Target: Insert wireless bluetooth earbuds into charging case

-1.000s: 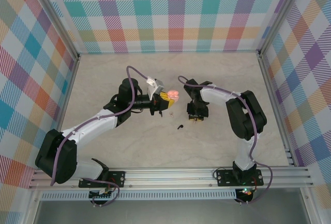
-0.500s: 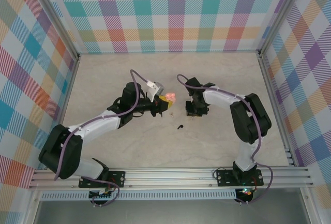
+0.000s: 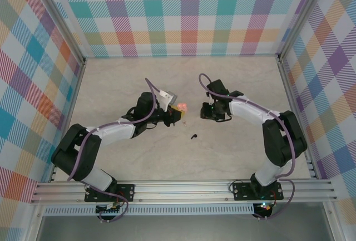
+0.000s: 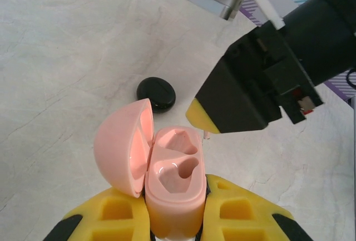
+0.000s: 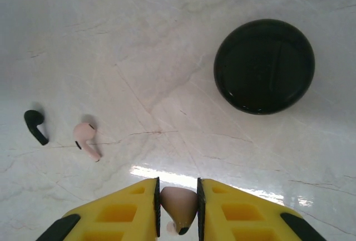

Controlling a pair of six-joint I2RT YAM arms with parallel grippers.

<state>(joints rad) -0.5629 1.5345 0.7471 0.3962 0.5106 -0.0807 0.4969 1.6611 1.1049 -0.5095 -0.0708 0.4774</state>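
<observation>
While left gripper (image 4: 175,214) and right gripper (image 5: 178,190) clamp, the table (image 5: 167,40) holds the rest.
Left holds the open pink case (image 4: 175,166), right a pale bud (image 5: 178,206) (black case (image 5: 264,65) shut nearby); black bud (image 5: 35,126) and pink bud (image 5: 86,139) lie loose.

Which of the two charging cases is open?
The pink case, gripped by the left end effector, its lid swung up; the round black case lies shut.
</observation>
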